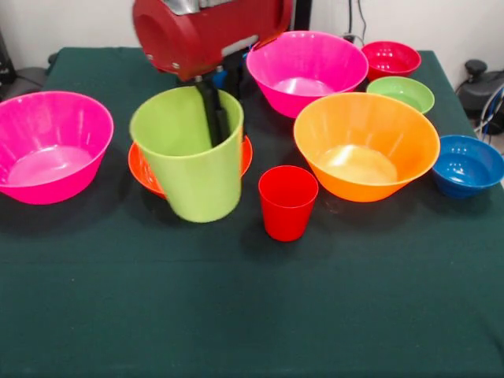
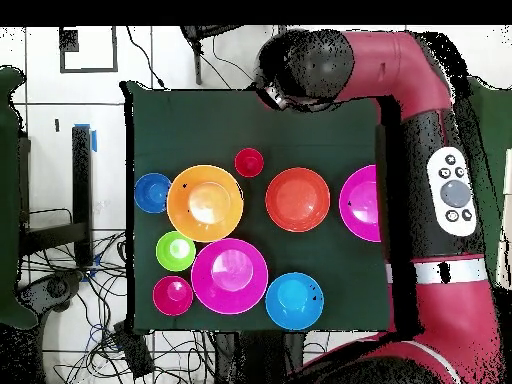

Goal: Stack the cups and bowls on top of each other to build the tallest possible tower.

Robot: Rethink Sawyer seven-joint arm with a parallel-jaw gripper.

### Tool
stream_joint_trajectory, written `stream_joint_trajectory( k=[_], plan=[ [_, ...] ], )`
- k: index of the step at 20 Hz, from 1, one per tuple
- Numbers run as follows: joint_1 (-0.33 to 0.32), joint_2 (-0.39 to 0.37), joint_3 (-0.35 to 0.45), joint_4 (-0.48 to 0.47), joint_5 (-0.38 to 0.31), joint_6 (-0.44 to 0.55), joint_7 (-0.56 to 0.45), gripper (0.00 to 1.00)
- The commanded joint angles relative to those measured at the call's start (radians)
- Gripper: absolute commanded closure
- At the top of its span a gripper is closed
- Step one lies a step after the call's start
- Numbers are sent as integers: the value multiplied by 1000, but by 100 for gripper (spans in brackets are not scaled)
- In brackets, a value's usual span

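My gripper (image 1: 216,126) is shut on the far rim of the lime green cup (image 1: 189,157); one black finger (image 1: 213,118) shows inside the cup. It holds the cup upright in the air in front of the medium red-orange bowl (image 1: 142,172) (image 2: 297,199). The red cup (image 1: 287,201) (image 2: 249,161) stands upright on the table to the right, beside the big orange bowl (image 1: 366,146) (image 2: 204,203). In the overhead view the arm (image 2: 300,65) hides the gripper and the green cup. All bowls stand apart, none nested.
Big pink bowls stand at the left (image 1: 51,146) (image 2: 362,203) and at the back (image 1: 307,71) (image 2: 230,276). Small magenta-red (image 1: 391,59), green (image 1: 402,93) and dark blue (image 1: 468,164) bowls stand at the right. The light blue bowl (image 2: 294,300) is behind the arm.
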Motion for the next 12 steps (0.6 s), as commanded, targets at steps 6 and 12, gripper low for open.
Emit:
stream_joint_trajectory(
  k=[6, 12],
  plan=[
    [84, -45, -153, 225, 36, -71, 267, 100],
    [125, -57, -199, 255, 39, -72, 324, 100]
  ],
)
